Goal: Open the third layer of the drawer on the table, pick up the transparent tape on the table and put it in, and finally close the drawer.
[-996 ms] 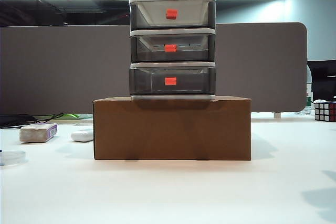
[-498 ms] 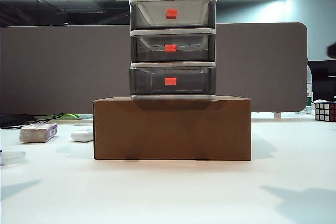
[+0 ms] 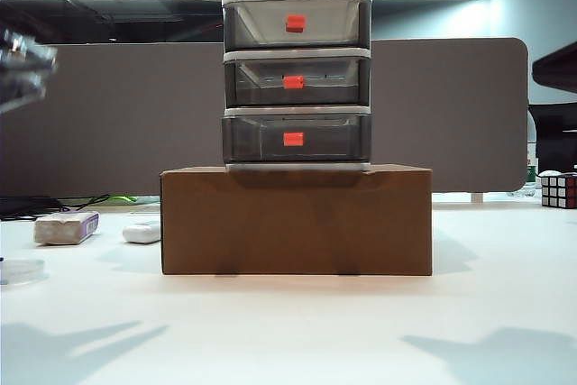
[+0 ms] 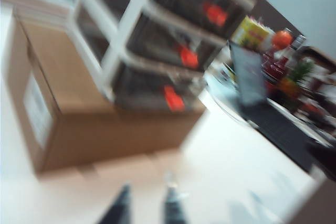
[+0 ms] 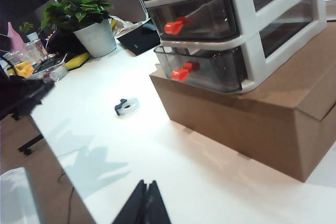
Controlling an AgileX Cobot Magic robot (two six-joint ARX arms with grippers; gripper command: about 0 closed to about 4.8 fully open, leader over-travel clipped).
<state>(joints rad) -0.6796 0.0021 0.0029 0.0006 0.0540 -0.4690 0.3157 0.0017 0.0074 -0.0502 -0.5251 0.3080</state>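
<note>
— Where does the drawer [image 3: 296,80] stand?

— On top of a brown cardboard box [image 3: 296,220], which sits in the middle of the table [image 3: 288,331]. The upper two tiers look pushed in, the lowest slightly open. The third layer [image 3: 296,138] is the lowest one, with its red handle [image 3: 293,139] facing the near side.

— And the transparent tape [image 5: 127,106]?

— It lies flat on the white top, well apart from the box; the right wrist view shows it on the open surface off the handle side of the unit. In the exterior view a pale round thing at the far left edge may be it, but I cannot be sure.

— The grippers?

— The left gripper [image 4: 147,205] hangs above the table on the left, near side of the box, and shows only as a blur. Its two fingers [image 4: 122,207] stand a little apart with nothing between them. The right gripper [image 5: 145,203] is over the table on the right, its fingertips pressed together, holding nothing.

— Anything else on the top?

— A purple-labelled whitish block [image 3: 65,227] and a white rounded bar [image 3: 141,233] lie left of the box, and a puzzle cube [image 3: 558,190] sits at the far right.
</note>
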